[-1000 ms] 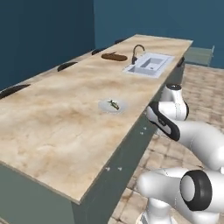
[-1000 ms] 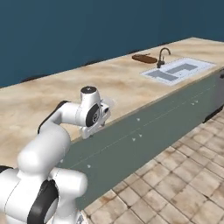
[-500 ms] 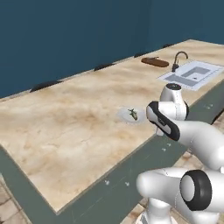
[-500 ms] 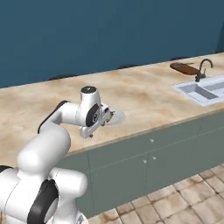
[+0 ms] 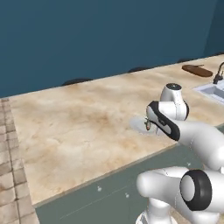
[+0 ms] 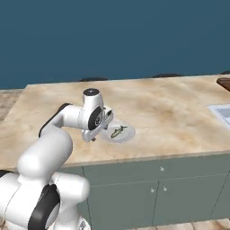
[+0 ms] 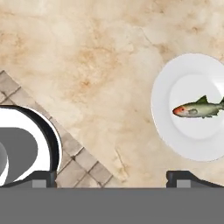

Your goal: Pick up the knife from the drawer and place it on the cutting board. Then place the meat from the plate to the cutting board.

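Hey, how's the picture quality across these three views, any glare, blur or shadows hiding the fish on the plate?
Hand view: sharp and evenly lit, the meat shows clearly on the plate, with no glare. Right base view: softer, the meat small yet readable, a faint shadow beside the plate. Left base view: the arm covers the right part of the plate, and the meat is hard to make out.

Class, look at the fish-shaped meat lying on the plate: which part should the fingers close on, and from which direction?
Probably the meat at mid-body, from straight above, fingers across its narrow width. It lies flat and slim on the plate, so its sides are the faces the fingers can close on.
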